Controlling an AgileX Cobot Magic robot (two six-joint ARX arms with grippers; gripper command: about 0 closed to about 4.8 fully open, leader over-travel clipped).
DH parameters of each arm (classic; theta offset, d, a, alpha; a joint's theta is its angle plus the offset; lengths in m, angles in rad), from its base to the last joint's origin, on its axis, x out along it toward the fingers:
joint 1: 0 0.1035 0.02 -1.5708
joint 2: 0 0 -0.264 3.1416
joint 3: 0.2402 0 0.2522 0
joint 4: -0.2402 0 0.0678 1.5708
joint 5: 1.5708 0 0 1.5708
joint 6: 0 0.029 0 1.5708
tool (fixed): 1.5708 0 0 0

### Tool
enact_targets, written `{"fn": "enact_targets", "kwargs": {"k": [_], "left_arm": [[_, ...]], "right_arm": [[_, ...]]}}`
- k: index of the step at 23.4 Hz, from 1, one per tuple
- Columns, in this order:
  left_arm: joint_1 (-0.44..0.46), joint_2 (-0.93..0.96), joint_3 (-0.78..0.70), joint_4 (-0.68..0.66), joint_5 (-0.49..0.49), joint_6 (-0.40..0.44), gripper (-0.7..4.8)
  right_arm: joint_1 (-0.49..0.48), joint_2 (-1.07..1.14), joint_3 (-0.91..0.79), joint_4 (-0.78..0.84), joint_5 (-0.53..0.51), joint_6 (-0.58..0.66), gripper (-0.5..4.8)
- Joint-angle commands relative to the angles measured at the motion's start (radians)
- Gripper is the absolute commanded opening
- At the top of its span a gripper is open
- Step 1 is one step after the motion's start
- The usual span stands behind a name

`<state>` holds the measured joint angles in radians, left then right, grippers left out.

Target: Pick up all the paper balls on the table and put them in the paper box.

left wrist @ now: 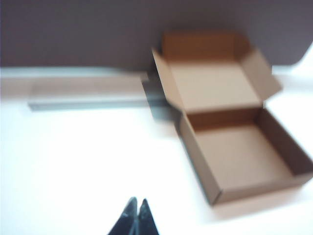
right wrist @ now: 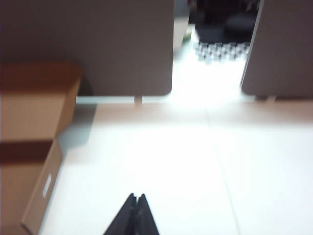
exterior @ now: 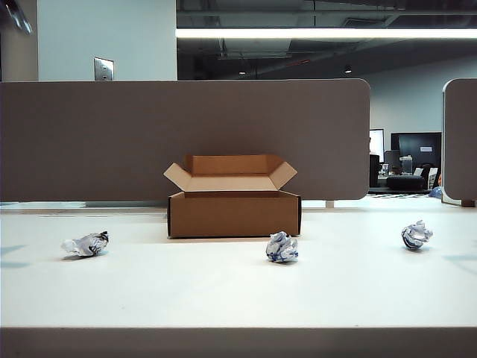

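Still-life: left pincer [left wrist: 134, 213], right pincer [right wrist: 135, 207] pressed together above table [exterior: 223, 298]; paper balls' [exterior: 282, 247] print unreadable.

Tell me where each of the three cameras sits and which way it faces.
Exterior view: low at the table's near edge, facing the divider panel; shows the paper box and three paper balls; left gripper's tip visible at the top left corner.
Left wrist view: above the table, angled down into the empty paper box; left gripper tips shut.
Right wrist view: above the table, beside the paper box; right gripper tips shut.
Shared: all three show box, panel and table; neither wrist view shows a ball.
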<state>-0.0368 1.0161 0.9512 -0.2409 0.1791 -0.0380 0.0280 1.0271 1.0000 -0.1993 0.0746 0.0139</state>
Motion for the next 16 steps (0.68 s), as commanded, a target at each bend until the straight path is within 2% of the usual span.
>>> {"fn": "enact_targets", "kwargs": {"k": [1,2,3,4,5,6,7,8,9,10,14,16], "left_arm": [[-0.036,0.090,0.006,-0.015,0.032,0.004,0.03],[-0.051,0.117,0.006,-0.023,0.031,0.004,0.33],[-0.073,0.159,0.006,-0.032,0.031,0.004,1.08],[-0.082,0.185,0.006,-0.035,0.031,0.005,1.43],[-0.095,0.221,0.006,-0.043,0.034,0.004,1.62],[-0.106,0.241,0.006,-0.051,0.035,0.005,1.62],[-0.121,0.268,0.006,-0.068,0.035,0.005,1.63],[-0.129,0.285,0.006,-0.079,0.035,0.005,1.78],[-0.134,0.310,0.006,-0.097,0.036,0.007,2.33],[-0.134,0.333,0.006,-0.115,0.035,0.008,2.56],[-0.145,0.386,0.006,-0.141,0.031,0.009,2.56],[-0.147,0.423,0.006,-0.129,0.086,0.031,2.56]], "right_arm": [[0.040,0.115,0.030,-0.066,-0.002,-0.066,-0.08],[0.043,0.145,0.030,-0.071,0.002,-0.089,-0.08],[0.045,0.192,0.030,-0.077,0.001,-0.101,0.24],[0.049,0.220,0.030,-0.081,0.000,-0.100,0.70],[0.051,0.265,0.030,-0.087,0.000,-0.100,1.67],[0.051,0.286,0.030,-0.090,0.001,-0.100,2.12],[0.051,0.332,0.030,-0.098,0.000,-0.096,2.89],[0.051,0.352,0.030,-0.101,-0.003,-0.089,3.19],[0.056,0.391,0.030,-0.108,-0.006,-0.047,3.86],[0.056,0.421,0.030,-0.113,-0.013,-0.011,4.28],[0.056,0.498,0.030,-0.133,-0.027,0.021,4.41],[0.058,0.544,0.030,-0.139,-0.033,0.025,4.41]]}}
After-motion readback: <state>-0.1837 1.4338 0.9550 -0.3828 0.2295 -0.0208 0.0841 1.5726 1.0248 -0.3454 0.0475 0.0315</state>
